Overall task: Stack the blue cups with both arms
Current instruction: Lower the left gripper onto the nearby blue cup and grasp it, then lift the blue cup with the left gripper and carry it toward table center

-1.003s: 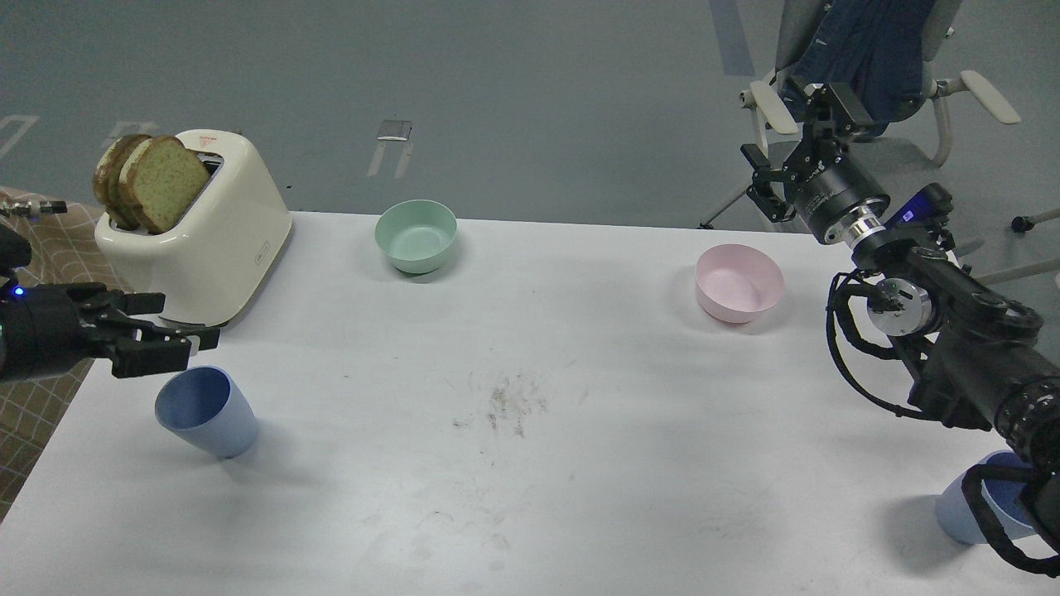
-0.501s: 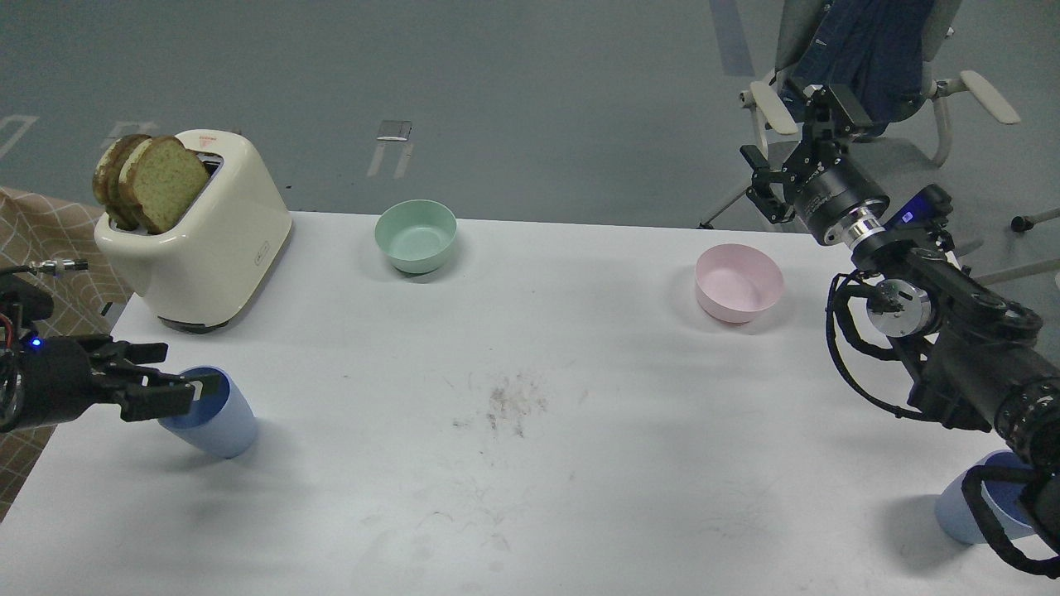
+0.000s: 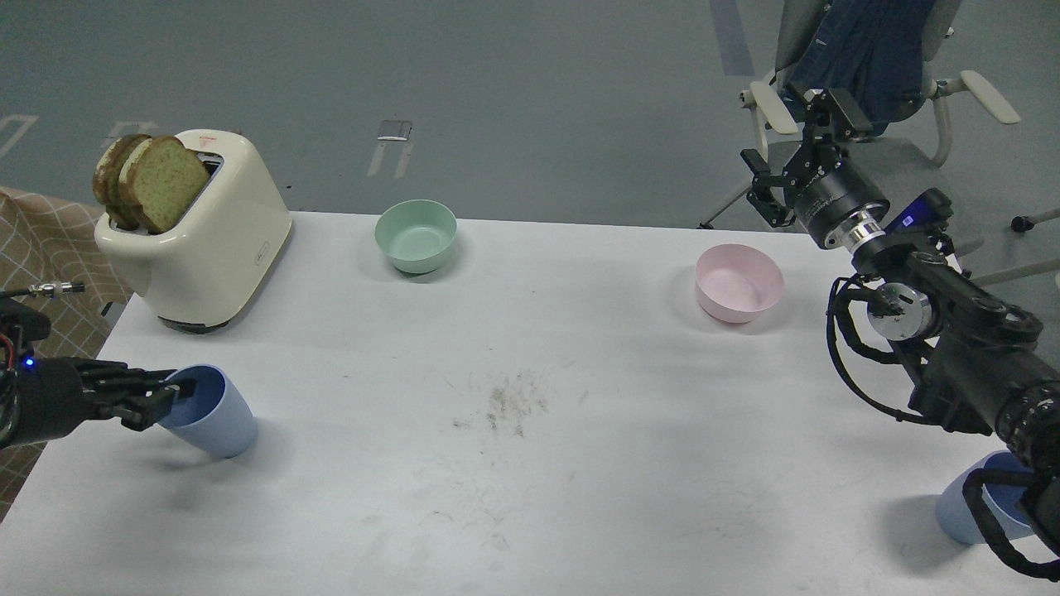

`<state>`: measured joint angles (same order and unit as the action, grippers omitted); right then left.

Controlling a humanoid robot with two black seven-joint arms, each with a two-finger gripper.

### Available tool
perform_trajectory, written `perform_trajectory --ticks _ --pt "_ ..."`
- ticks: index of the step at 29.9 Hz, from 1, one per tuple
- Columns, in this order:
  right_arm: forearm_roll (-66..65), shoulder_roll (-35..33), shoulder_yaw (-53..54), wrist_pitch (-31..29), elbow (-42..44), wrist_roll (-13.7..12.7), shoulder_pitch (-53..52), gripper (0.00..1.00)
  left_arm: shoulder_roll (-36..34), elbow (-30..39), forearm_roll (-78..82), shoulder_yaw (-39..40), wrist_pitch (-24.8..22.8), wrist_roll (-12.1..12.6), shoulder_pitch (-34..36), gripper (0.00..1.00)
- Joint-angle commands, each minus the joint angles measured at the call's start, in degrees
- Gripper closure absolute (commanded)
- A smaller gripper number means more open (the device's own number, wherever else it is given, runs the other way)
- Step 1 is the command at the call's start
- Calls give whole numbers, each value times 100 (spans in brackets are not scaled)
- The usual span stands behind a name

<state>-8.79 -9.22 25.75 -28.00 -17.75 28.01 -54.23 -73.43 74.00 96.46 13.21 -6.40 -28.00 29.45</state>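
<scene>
left claw [image 3: 161,397]: at left blue cup [image 3: 217,412] rim, grip unclear | right claw [image 3: 799,153]: spread wide, raised

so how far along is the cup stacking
Nothing is stacked yet. The left gripper is at the rim of the left blue cup, grip unclear. The right blue cup sits untouched, the right gripper raised far from it. Both lifts and the stacking remain.

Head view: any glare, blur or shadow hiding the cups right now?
Head view: sharp, evenly lit, no glare; soft shadow right of the left blue cup; right blue cup is half hidden by my right arm; the dark left gripper at the left cup's rim is hard to read.
</scene>
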Motion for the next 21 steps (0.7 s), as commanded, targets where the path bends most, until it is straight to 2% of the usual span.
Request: perform_trajectory --ticks 1,5,8,14,16,21 --pt "0 8 0 0 0 -1 0 0 -40 35 4 -3 33 0 8 100" --pt "0 -1 0 0 0 -1 -8 0 -146 229 4 76 156 0 16 100" --pt "0 -18 0 0 0 -1 -52 0 -452 789 4 251 218 0 191 100" --pt "0 -115 9 0 0 -1 -412 0 -480 1590 223 366 166 0 1306 100" --pt "0 -115 9 0 0 -1 -597 0 -331 1670 268 366 60 0 1580 100" --pt "0 -124 -18 0 9 -1 -1071 0 793 1652 479 349 -686 0 2283 100"
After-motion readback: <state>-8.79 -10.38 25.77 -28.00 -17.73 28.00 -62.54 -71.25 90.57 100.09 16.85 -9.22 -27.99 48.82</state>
